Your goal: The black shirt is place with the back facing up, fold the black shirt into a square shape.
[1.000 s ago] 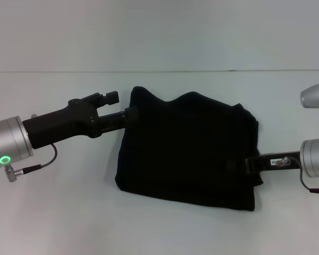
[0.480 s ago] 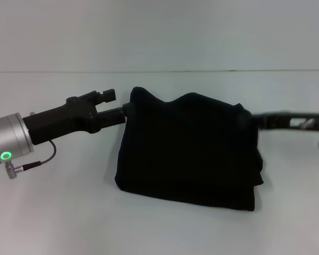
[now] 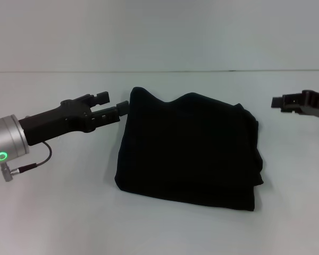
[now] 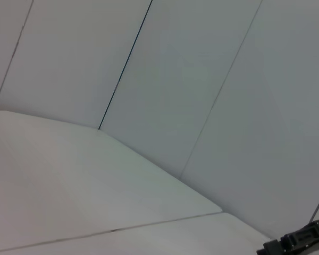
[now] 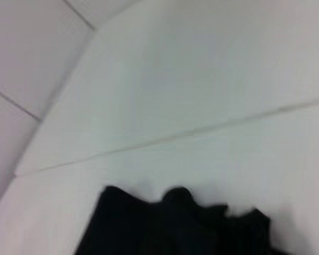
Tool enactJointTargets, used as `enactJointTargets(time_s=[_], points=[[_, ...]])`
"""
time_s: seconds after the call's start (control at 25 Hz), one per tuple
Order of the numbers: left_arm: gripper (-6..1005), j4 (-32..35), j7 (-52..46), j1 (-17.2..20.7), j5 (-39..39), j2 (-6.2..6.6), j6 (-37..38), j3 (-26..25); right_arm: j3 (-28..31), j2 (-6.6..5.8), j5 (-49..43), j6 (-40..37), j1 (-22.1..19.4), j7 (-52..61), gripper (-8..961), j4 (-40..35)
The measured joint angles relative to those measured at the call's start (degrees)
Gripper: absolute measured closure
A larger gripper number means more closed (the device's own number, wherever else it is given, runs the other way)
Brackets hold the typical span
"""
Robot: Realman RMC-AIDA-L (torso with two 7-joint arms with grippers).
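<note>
The black shirt [image 3: 186, 149] lies on the white table, folded into a rough square with a wavy far edge and stacked layers showing along its right side. No lettering shows. My left gripper [image 3: 118, 101] hovers just left of the shirt's far left corner, open, with a small gap to the cloth and nothing between its fingers. My right gripper [image 3: 277, 102] is off to the right of the shirt's far right corner, well apart from the fabric. In the right wrist view the black shirt [image 5: 175, 228] shows its far edge.
The white table [image 3: 53, 212] spreads around the shirt on all sides. Its far edge meets a pale panelled wall [image 3: 159, 32]. In the left wrist view a black piece of the other gripper [image 4: 297, 241] shows far off.
The left gripper has drawn back leftward off the shirt's far left corner. The right gripper left the shirt's right edge, swung toward the far side and pulled away to the right.
</note>
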Motion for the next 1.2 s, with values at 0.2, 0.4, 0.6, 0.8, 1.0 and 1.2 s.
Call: enactJointTargets(time_s=[0.2,0.4,0.6,0.8,1.0,1.2], points=[[138,0.31,0.65,0.31,0.23,0.09,0.48,0.08,-2.70,0.38,-6.97,-0.32,2.53,4.93,602,1.55],[137,0.91,2.02,0.48,0.37,0.28,1.73,0.50,-3.77,1.23,-10.47,1.15,5.20,5.33,431,5.48],[136,1.31,2.26,0.49,0.42,0.47,2.53,0.52,-4.62,2.08,-10.83,5.18,6.21,5.75,288,8.02],[134,1.47,2.26,0.44,0.46,0.50,2.55,0.28,-4.72,3.49,-10.75,7.88,6.27,5.48,230,8.22],[132,1.47,2.28,0.29,0.48,0.48,2.30,0.25,-4.72,4.78,-10.55,10.32,6.73,5.45,266,8.23],[132,1.46,2.66,0.26,0.28,0.45,2.12,0.18,-4.33,6.02,-10.43,13.01,6.80,5.74,386,8.36]])
